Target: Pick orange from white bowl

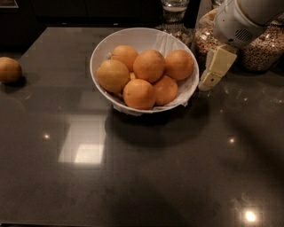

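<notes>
The white bowl (pixel 103 48), lined with crinkled white paper, stands at the back middle of the dark table and holds several oranges. One orange (pixel 149 65) sits on top in the centre, another orange (pixel 179 64) lies nearest the bowl's right rim. My gripper (pixel 214 71) hangs from the white arm (pixel 242 20) just right of the bowl's right rim, at about rim height, outside the bowl and touching no orange.
A loose orange (pixel 9 70) lies at the table's far left. Clear glass jars of grains (pixel 262 46) stand behind the arm at the back right, and another jar (pixel 174 9) stands behind the bowl. The dark glossy table (pixel 146 177) extends to the front.
</notes>
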You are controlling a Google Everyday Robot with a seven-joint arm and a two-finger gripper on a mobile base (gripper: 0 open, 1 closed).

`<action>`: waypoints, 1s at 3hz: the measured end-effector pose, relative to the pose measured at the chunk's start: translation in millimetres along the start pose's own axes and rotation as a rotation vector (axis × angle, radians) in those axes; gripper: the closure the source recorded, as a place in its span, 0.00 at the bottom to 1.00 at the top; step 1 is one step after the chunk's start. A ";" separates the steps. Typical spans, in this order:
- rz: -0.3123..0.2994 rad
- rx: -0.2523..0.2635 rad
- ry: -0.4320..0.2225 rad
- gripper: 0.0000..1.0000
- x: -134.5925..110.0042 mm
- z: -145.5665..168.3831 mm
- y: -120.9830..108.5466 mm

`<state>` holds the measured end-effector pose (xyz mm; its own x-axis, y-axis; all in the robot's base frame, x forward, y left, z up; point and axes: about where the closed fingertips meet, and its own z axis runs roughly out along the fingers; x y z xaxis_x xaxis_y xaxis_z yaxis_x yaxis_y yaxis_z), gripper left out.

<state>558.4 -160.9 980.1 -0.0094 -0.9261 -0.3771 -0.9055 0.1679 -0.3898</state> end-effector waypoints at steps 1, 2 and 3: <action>-0.003 0.012 -0.035 0.00 -1.1 11.6 -12.9; -0.015 -0.008 -0.069 0.00 -4.1 28.3 -23.4; -0.038 -0.031 -0.079 0.19 -3.1 44.0 -31.9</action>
<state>606.0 -148.5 956.7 0.0571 -0.9020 -0.4279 -0.9171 0.1220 -0.3795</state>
